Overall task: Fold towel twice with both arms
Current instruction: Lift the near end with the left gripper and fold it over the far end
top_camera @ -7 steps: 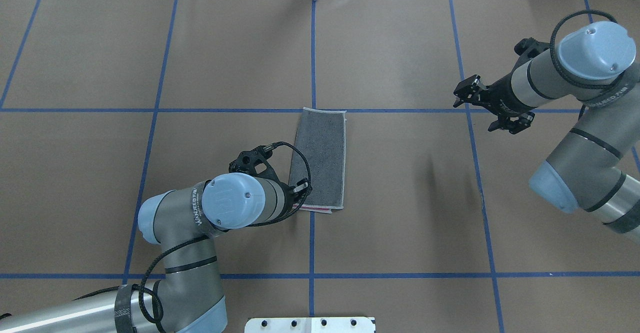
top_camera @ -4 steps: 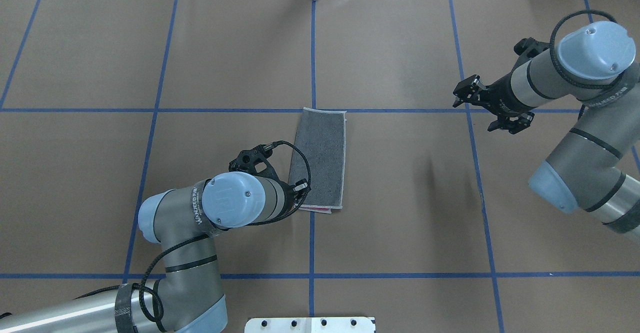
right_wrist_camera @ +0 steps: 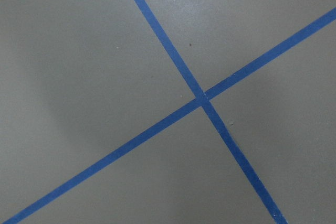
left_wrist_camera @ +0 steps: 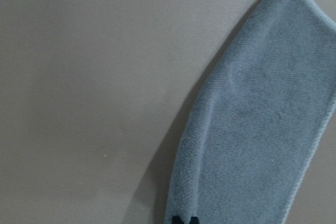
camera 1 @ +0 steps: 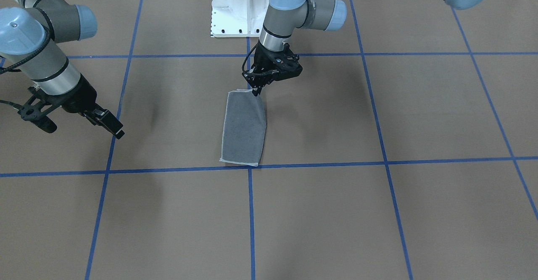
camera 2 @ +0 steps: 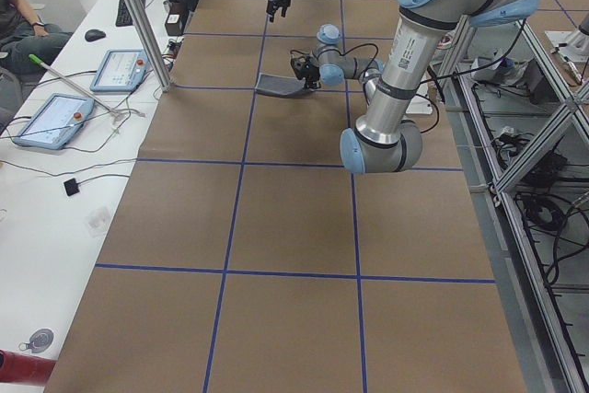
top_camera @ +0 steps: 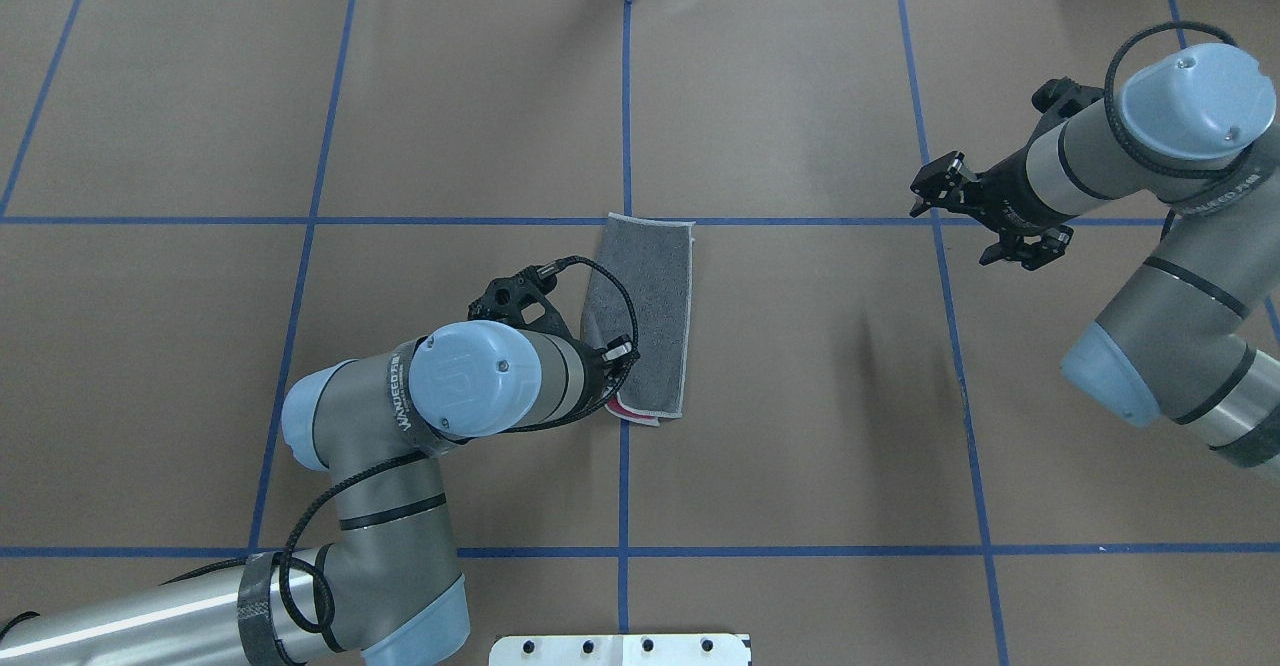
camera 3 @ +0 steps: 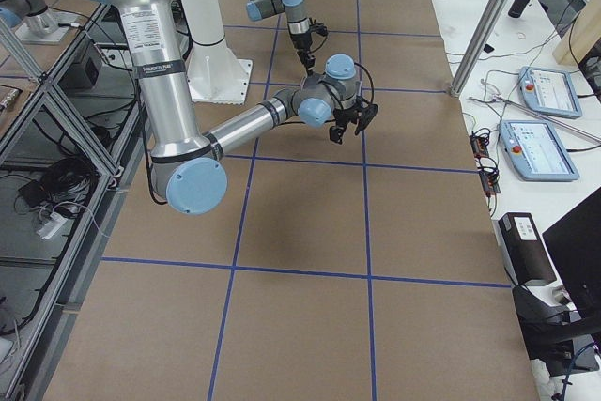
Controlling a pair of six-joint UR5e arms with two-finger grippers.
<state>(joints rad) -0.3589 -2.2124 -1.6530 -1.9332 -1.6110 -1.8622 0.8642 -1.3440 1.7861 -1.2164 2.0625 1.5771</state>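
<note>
The towel (top_camera: pixel 645 316) lies folded into a narrow strip, dark grey face up, near the table's middle, also in the front view (camera 1: pixel 244 128). A sliver of pink shows at its near edge. My left gripper (top_camera: pixel 612 361) is shut on the strip's near left corner, raising it slightly off the table. The left wrist view shows the dark fingertips (left_wrist_camera: pixel 184 220) pinched together on the towel (left_wrist_camera: pixel 257 129) edge. My right gripper (top_camera: pixel 952 234) hangs open over the bare table far right of the towel, holding nothing, as in the front view (camera 1: pixel 84 132).
Blue tape lines (right_wrist_camera: pixel 202 98) divide the brown table into squares. The white pedestal base (camera 1: pixel 235 6) stands at the near edge in front of the towel. A side table with tablets (camera 2: pixel 51 121) runs along the far edge, where a person (camera 2: pixel 14 6) sits.
My left gripper has moved forward along the towel with the near left corner, curling that edge up and showing more pink underneath. The right arm shifted only slightly.
</note>
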